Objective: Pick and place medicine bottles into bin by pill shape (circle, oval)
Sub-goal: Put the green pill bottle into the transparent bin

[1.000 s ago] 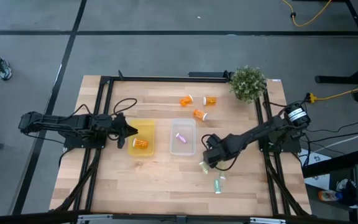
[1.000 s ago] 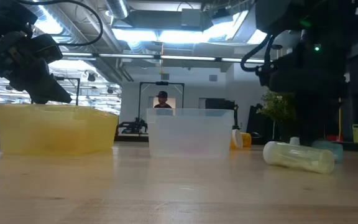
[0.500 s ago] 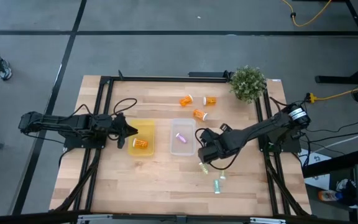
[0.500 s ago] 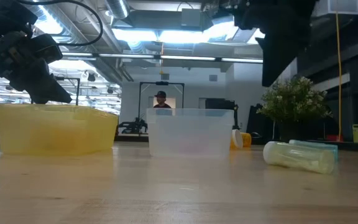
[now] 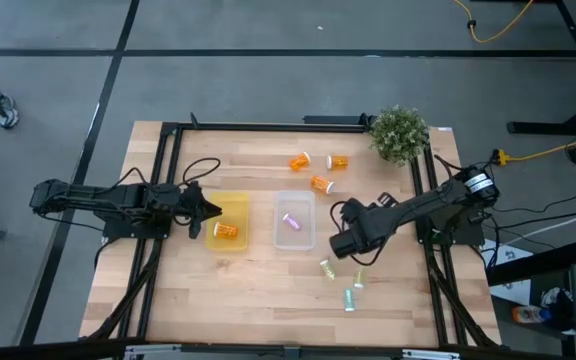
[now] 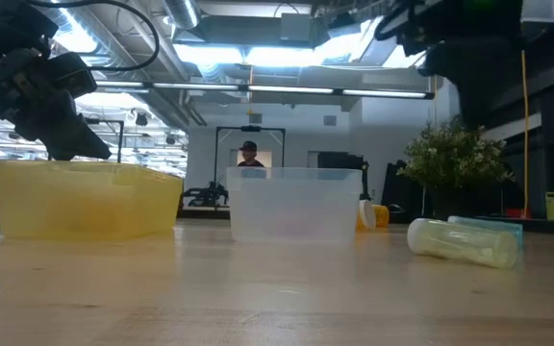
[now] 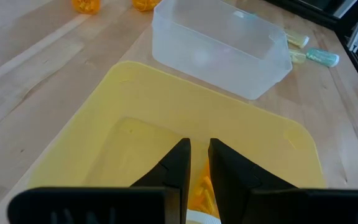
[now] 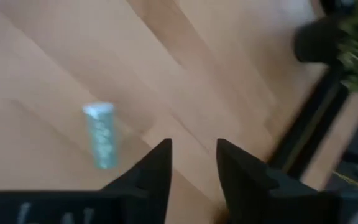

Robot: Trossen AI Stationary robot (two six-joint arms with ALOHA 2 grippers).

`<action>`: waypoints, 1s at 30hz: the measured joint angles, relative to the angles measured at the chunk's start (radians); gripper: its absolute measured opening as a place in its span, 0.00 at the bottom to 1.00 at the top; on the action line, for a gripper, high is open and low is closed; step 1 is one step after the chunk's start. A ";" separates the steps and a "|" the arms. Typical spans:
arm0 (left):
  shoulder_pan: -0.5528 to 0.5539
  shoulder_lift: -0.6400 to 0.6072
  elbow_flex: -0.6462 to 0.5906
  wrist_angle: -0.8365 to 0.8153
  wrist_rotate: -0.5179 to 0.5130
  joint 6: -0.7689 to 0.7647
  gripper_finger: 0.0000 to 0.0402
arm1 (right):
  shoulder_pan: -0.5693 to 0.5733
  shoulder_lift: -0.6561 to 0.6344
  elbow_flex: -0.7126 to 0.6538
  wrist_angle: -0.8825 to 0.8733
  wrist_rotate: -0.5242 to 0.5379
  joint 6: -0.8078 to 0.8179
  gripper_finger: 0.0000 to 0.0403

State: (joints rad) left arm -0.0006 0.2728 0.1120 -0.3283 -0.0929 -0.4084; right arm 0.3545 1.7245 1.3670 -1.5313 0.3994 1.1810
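Right gripper point(image 5: 342, 243) above bare wood just beside clear bin point(image 5: 294, 221), fingers point(image 8: 157, 171) parted by a narrow gap, nothing between them. Three pale green bottles lying on the table near it: one point(image 5: 327, 268) closest, one point(image 5: 360, 278) beside that, a third point(image 5: 349, 298) nearer the table's front edge. One pinkish-marked bottle point(image 5: 290, 220) inside clear bin. Three orange bottles point(image 5: 320, 184) lying loose farther back, near potted plant point(image 5: 399, 133). Left gripper point(image 7: 197, 163) over yellow bin point(image 5: 227, 222), fingers nearly together with a slim gap, empty; orange bottle point(image 5: 226, 231) lying inside that bin just under it. Person point(image 6: 249, 154) standing far off in the room behind
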 joint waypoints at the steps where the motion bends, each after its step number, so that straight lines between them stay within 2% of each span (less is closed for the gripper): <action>1: 0.000 0.000 0.000 0.000 0.000 0.000 0.13 | 0.005 -0.001 0.000 -0.030 -0.001 0.021 0.36; 7: 0.000 0.000 0.000 -0.001 0.000 0.000 0.13 | 0.039 -0.088 -0.040 -0.041 0.004 0.098 0.45; 11: 0.000 0.000 0.000 -0.004 0.000 0.000 0.13 | 0.056 -0.228 -0.144 -0.027 0.015 0.203 0.46; 13: 0.000 0.000 0.000 -0.003 0.000 0.000 0.13 | 0.056 -0.290 -0.216 -0.008 -0.012 0.280 0.46; 15: 0.000 0.000 0.000 -0.003 0.000 0.000 0.13 | 0.055 -0.338 -0.287 0.111 -0.055 0.308 0.46; 19: 0.000 0.000 0.000 -0.001 0.000 0.000 0.13 | 0.056 -0.366 -0.420 0.438 -0.113 0.255 0.46; 21: 0.000 0.000 0.000 -0.001 -0.001 0.000 0.13 | 0.055 -0.365 -0.453 0.535 -0.116 0.215 0.46; 26: 0.000 0.000 0.000 0.000 -0.003 0.000 0.13 | 0.055 -0.345 -0.470 0.645 -0.093 0.112 0.45; 30: 0.000 0.000 0.000 0.000 -0.005 0.000 0.13 | 0.055 -0.295 -0.471 0.655 -0.082 0.050 0.44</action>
State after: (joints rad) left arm -0.0006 0.2729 0.1120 -0.3286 -0.0983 -0.4084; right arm 0.4099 1.4296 0.8963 -0.8763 0.3173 1.2310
